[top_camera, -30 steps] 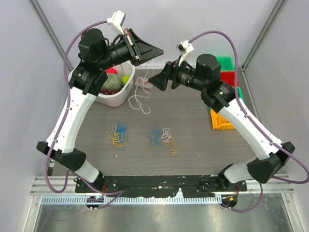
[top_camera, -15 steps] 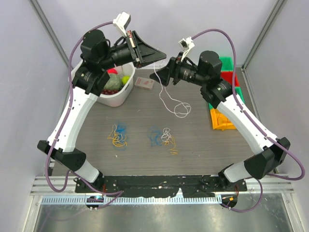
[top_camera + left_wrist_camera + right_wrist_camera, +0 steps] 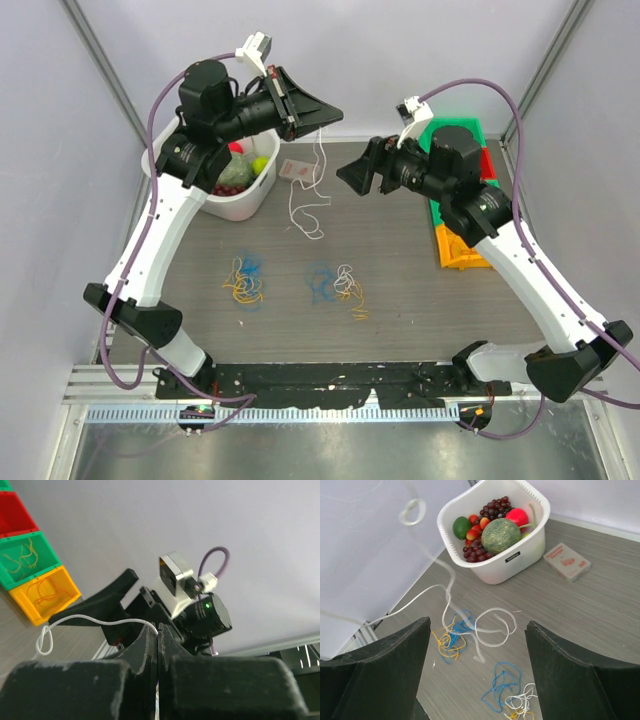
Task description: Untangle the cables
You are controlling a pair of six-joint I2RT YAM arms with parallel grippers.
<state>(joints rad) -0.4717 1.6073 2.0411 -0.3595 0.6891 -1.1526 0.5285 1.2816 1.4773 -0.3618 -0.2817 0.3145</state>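
Observation:
My left gripper [image 3: 333, 112] is raised high at the back and is shut on one end of a white cable [image 3: 313, 190]. The cable hangs down in loose loops toward the table. In the left wrist view the white cable [image 3: 95, 620] leaves the shut jaws [image 3: 158, 631] and arcs left. My right gripper [image 3: 354, 168] hovers to the right of the hanging cable, open and holding nothing. Through its open fingers [image 3: 479, 625] I see the white cable [image 3: 449, 587] dangling. Below it lie a yellow-blue tangle [image 3: 450, 641] and a blue-white-yellow tangle [image 3: 514, 696]. These two tangles lie mid-table [image 3: 244, 281] [image 3: 337, 284].
A white basket [image 3: 243, 204] of fruit stands at the back left, with a small card box [image 3: 297, 171] beside it. Green [image 3: 466, 130], red [image 3: 488, 164] and yellow [image 3: 452, 252] bins line the right side; the green and yellow ones hold cables.
My right gripper has drawn back to the right, away from the white cable. The cable, pulled rightward half a second ago, now hangs in loose loops under my left gripper.

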